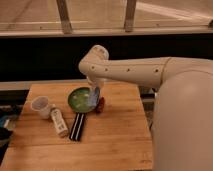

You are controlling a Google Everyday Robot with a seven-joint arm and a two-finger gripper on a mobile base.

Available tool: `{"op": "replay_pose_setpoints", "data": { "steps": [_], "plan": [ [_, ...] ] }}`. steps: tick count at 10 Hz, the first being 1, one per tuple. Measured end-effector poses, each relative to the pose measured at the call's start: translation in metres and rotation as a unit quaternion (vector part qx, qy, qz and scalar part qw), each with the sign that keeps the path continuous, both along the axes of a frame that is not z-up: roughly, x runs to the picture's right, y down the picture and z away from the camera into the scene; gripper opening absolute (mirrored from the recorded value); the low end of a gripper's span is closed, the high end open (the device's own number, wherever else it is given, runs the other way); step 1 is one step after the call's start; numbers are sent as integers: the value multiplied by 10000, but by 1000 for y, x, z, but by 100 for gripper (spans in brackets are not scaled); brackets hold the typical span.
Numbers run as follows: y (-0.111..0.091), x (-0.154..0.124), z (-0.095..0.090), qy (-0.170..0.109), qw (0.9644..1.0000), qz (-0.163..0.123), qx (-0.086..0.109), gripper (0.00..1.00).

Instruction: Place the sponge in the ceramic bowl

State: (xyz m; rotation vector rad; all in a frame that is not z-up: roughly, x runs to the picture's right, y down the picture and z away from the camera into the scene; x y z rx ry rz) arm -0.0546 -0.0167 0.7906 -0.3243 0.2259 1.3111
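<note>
Wooden surface (115, 137), pale planks, right half bare. White mug (41, 106) stands near the left edge. Ceramic bowl (76, 101), green inside, sits toward the back, just right of the mug. Small white bottle (59, 122) lies in front of the mug. Black striped bar (77, 126) lies flat just beside the bottle. My hand (95, 90) hangs over the bowl's right rim, clamped on the sponge (95, 96), which is clear of the surface.
</note>
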Motion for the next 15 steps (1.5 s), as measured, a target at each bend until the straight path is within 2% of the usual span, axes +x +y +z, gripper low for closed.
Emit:
{"op": "replay_pose_setpoints", "data": {
  "steps": [3,4,6,13,14,15],
  "plan": [
    [-17,-34,17,-226,9994,-272,22,0],
    [-19,-39,22,-371,9987,-342,83,0],
    [-21,-37,24,-432,9983,-361,141,4],
    [-20,-40,23,-450,9982,-372,132,73],
    [-20,-40,23,-449,9982,-371,131,79],
    [-20,-39,24,-447,9982,-370,131,80]
  ]
}}
